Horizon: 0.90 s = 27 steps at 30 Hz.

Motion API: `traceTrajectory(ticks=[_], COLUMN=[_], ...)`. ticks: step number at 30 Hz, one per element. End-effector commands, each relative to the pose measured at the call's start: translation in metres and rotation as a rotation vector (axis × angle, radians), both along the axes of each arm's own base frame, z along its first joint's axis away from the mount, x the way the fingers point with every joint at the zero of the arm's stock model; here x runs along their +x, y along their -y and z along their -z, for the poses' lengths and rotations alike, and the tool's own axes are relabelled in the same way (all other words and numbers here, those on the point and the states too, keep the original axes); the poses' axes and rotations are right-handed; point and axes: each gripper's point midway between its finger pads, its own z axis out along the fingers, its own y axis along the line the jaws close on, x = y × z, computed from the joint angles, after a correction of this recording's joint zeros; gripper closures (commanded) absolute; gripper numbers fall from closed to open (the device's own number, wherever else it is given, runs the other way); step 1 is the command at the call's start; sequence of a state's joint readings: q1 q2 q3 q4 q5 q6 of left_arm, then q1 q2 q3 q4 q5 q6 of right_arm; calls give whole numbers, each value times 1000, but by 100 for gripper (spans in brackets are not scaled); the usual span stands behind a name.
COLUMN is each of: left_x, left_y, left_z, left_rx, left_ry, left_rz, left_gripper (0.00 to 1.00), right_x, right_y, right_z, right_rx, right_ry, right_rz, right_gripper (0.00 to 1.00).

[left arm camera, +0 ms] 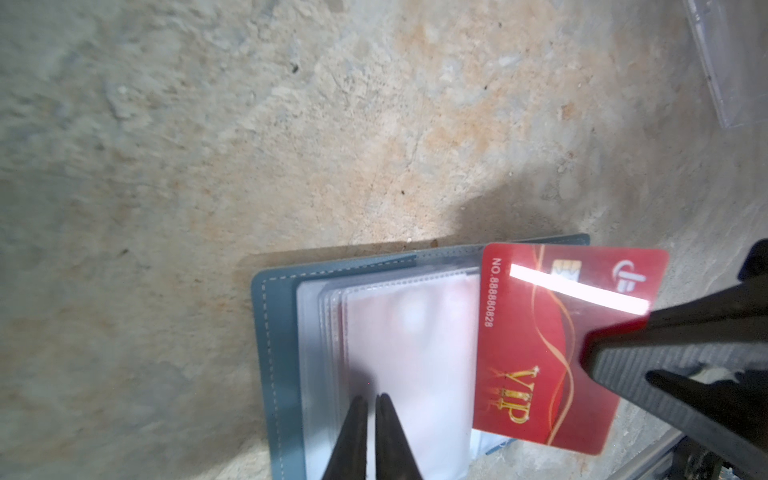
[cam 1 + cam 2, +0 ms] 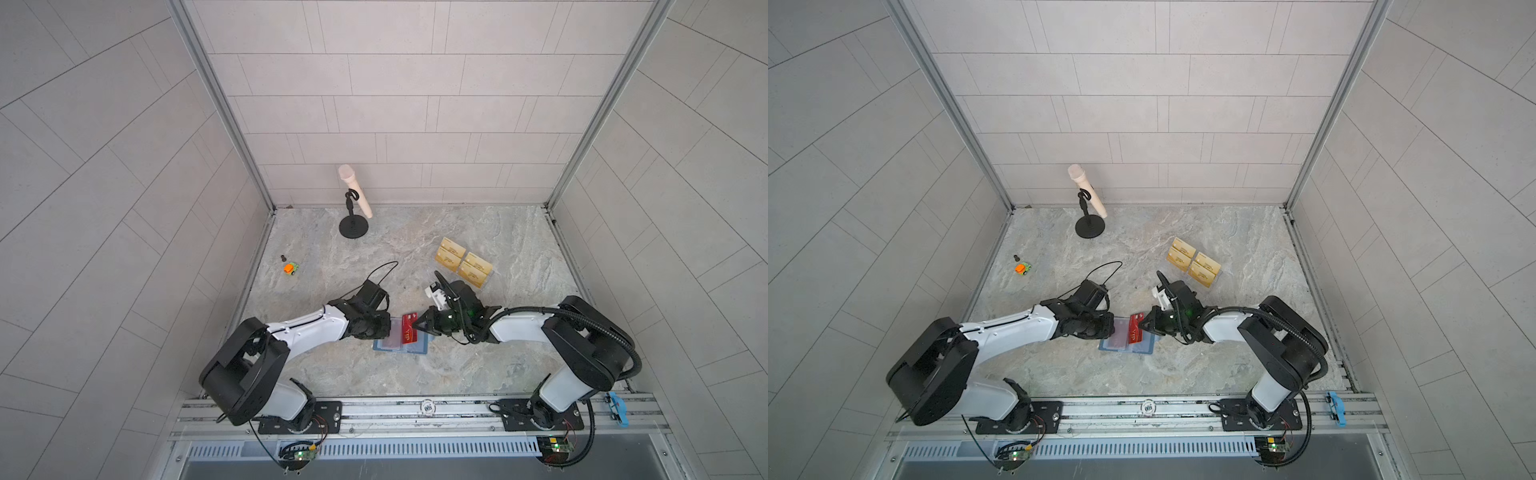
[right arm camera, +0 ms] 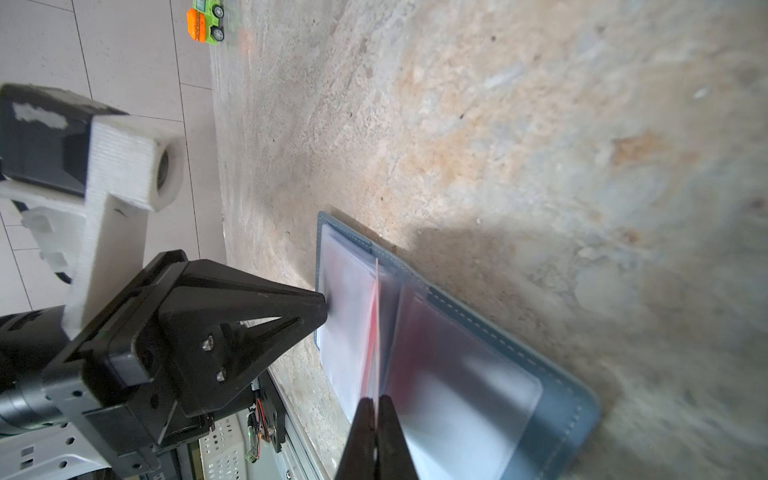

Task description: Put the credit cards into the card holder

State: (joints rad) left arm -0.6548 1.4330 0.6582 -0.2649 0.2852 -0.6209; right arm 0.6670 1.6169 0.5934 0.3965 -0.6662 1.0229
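Our right gripper (image 3: 376,401) clenches a credit card (image 1: 540,353) over the open card holder (image 1: 280,353): face-on from the left wrist, edge-on from the right. Our left gripper (image 1: 371,399), closed, touches its sleeves (image 1: 415,340).

The red card (image 1: 552,345) is glossy plastic with a bright glare stripe. The wallet (image 1: 274,353) looks like matt blue leatherette, stitched; its sleeves (image 1: 411,332) are clear, shiny plastic. The table (image 1: 249,124) is rough mottled stone. The left tool (image 1: 371,401) and right tool (image 3: 376,403) are matt black plastic.
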Motion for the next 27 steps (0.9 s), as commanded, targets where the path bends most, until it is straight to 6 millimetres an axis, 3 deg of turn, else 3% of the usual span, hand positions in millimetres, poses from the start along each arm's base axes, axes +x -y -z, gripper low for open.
traceTrajectory(ticks=[1,10,27], left_x=[-1,-2,-1], left_y=[-3,-3,-2], left_z=[0,1,0], left_rx=[24,24,20], left_ry=[-6,-10,-9], left_rz=[1,0,1], left_gripper=[88,88,87], right_x=[0,0,-2], right_y=[-1,1,0], right_z=[-6,-12,1], right_rx=[19,19,26], right_ry=[0,3,-26], right_rz=[6,15,24], right_gripper=[100,100,100])
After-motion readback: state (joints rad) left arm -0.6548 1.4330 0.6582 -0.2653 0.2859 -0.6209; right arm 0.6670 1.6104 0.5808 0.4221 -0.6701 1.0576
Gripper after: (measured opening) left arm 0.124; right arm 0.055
